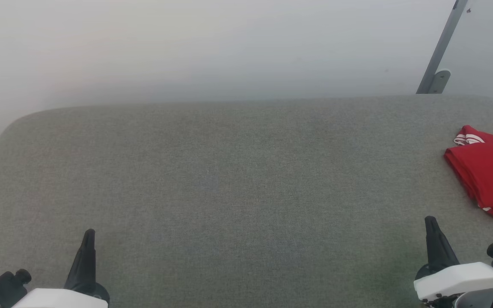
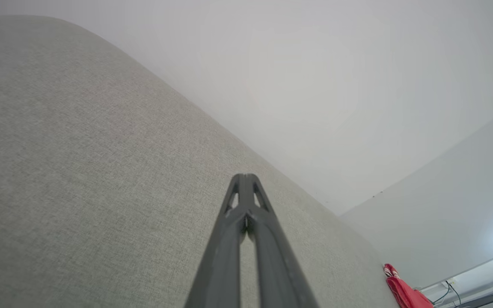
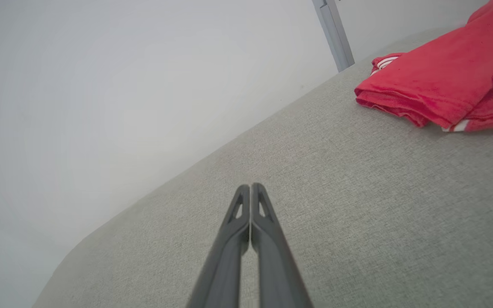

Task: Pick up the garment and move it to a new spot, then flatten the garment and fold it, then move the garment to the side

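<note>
The biggest thing here is the grey fabric-covered desk (image 1: 229, 179). It has rounded corners and runs pretty much the full width of the head view. Behind it is a plain pale wall (image 1: 186, 51).

The red shirt (image 1: 488, 171) sits way over at the desk's right edge, partly cut off by the frame. It's folded into a compact stack, and you can see a bit of red-and-white striped trim poking out at the far end and a sliver of white at the near corner. The right wrist view shows the shirt (image 3: 435, 81) closer up, with layered folded edges lying flat on the fabric. In the left wrist view it's just a small red bump (image 2: 405, 291) far off at the desk's end.

A slim grey metal post (image 1: 441, 47) leans up the wall behind the shirt.

The left hand (image 1: 88, 234) is at the lower left and the right hand (image 1: 430, 222) is at the lower right, well apart from each other. The right one is near the shirt but not touching it. Both have their fingers pressed together with nothing between them, which is clear from the wrist views (left (image 2: 246, 176), right (image 3: 250, 186)).
</note>
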You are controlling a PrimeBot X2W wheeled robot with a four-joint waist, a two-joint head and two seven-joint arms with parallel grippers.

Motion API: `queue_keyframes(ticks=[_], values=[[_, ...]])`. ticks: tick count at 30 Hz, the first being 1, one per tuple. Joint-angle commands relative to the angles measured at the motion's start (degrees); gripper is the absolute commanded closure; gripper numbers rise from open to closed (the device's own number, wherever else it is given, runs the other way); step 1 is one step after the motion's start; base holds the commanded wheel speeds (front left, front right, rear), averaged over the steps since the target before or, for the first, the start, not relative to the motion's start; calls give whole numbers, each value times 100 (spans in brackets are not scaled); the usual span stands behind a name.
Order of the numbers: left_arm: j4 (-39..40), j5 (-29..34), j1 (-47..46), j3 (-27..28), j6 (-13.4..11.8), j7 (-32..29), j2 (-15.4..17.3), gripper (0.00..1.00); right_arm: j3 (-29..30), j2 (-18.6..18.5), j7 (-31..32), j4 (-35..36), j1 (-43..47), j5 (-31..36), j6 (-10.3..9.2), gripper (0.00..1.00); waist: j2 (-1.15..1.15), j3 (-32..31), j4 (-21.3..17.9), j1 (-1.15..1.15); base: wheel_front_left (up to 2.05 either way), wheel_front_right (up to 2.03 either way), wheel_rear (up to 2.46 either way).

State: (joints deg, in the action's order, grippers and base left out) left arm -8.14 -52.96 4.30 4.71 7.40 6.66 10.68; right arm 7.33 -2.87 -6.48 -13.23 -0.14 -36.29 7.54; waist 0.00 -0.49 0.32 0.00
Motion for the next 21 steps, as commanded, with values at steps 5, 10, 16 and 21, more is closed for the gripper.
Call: queue_keyframes(ticks=[5, 10, 16, 21], values=[[-10, -412, -225, 52, 5, -125, -29, 100, -16, -9, 135, 61, -180, -592, -2, 100, 0, 4, -2, 0, 0, 0, 0], [-48, -657, -285, 59, 6, -206, -78, 100, -20, -9, 212, 52, -209, -922, -3, 100, 0, 7, -3, 0, 0, 0, 0], [-103, -993, -366, 70, 6, -314, -143, 100, -26, -8, 322, 39, -252, -1398, -3, 100, 0, 11, -5, 0, 0, 0, 0], [-145, -1253, -434, 79, 7, -407, -199, 100, -31, -8, 414, 29, -296, -1773, -4, 100, 0, 15, -7, 0, 0, 0, 0]])
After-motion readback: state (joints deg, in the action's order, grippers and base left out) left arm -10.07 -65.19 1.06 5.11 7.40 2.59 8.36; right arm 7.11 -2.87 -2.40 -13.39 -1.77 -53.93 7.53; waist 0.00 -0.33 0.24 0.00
